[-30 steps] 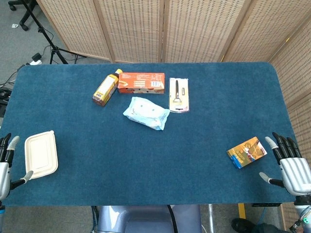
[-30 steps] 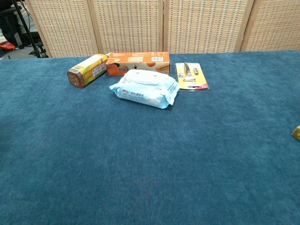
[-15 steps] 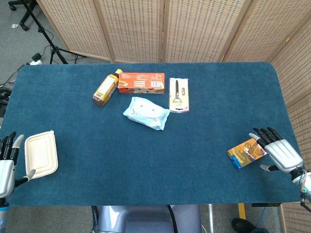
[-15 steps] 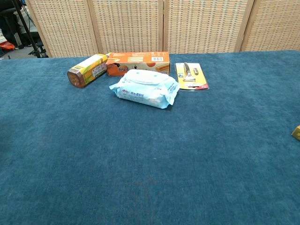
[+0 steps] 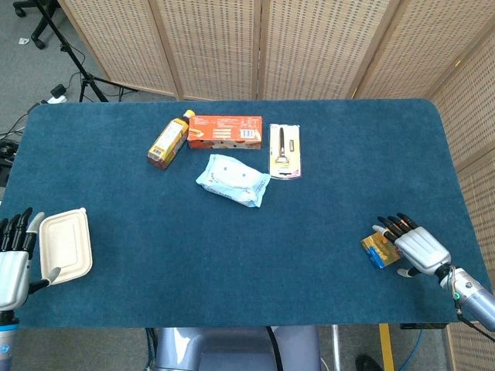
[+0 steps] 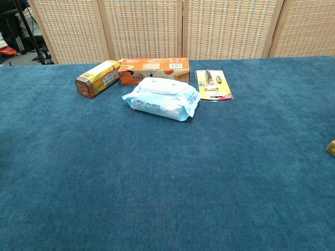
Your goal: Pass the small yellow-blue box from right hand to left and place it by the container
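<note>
The small yellow-blue box (image 5: 376, 249) lies flat on the blue table near the front right corner. My right hand (image 5: 414, 247) reaches over it from the right and covers the right part of its top, fingers stretched out and apart. Only the box's left part shows in the head view. In the chest view a corner of the box (image 6: 331, 148) peeks in at the right edge and neither hand shows. The white lidded container (image 5: 65, 245) sits at the front left edge. My left hand (image 5: 14, 259) hovers just left of it, fingers spread, holding nothing.
At the back centre lie a yellow bottle (image 5: 169, 139) on its side, an orange carton (image 5: 225, 132), a pale blue wipes pack (image 5: 233, 180) and a carded tool (image 5: 284, 151). Wicker screens stand behind the table (image 5: 309, 232).
My right hand has moved left from beyond the table's right edge and now covers the right part of the box. The left hand has stayed nearly still beside the container. The box has not moved.
</note>
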Controlling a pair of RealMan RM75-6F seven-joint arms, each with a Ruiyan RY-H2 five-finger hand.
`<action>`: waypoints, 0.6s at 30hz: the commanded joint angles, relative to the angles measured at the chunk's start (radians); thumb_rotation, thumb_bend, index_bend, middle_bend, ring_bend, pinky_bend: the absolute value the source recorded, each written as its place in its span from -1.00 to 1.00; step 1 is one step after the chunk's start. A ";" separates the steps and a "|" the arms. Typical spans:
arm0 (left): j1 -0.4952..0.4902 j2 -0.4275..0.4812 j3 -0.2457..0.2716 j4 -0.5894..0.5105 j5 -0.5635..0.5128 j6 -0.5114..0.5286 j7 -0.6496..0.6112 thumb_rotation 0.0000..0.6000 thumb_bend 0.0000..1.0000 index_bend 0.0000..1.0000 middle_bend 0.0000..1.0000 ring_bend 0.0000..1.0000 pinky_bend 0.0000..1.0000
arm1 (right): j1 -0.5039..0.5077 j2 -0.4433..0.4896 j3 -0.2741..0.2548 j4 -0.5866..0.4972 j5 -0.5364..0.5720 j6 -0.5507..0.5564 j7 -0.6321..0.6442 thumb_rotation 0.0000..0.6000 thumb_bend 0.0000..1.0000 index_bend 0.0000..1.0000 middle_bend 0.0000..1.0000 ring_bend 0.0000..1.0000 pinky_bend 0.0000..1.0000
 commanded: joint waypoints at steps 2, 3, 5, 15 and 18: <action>-0.003 -0.005 -0.001 0.005 -0.001 -0.004 0.002 1.00 -1.00 -1.00 -1.00 -1.00 -1.00 | 0.014 -0.063 -0.012 0.072 0.014 -0.012 0.015 1.00 -1.00 -0.97 -1.00 -1.00 -1.00; -0.004 -0.006 -0.002 0.006 -0.002 -0.006 0.002 1.00 -1.00 -1.00 -1.00 -1.00 -1.00 | 0.014 -0.073 -0.012 0.084 0.017 -0.008 0.021 1.00 -1.00 -0.93 -1.00 -1.00 -1.00; -0.006 -0.007 -0.003 0.008 -0.003 -0.008 -0.001 1.00 -1.00 -1.00 -1.00 -1.00 -1.00 | 0.010 -0.101 -0.004 0.114 0.027 0.023 0.044 1.00 -1.00 -0.66 -0.78 -0.82 -0.98; -0.007 -0.008 -0.005 0.021 0.005 -0.005 -0.029 1.00 -1.00 -1.00 -1.00 -1.00 -1.00 | 0.011 -0.153 0.022 0.171 0.030 0.223 0.174 1.00 -0.57 0.23 0.31 0.16 -0.12; -0.007 -0.006 -0.005 0.020 0.004 -0.007 -0.032 1.00 -1.00 -1.00 -1.00 -1.00 -1.00 | 0.031 -0.123 0.037 0.107 0.019 0.277 0.156 1.00 -0.48 0.23 0.32 0.17 -0.12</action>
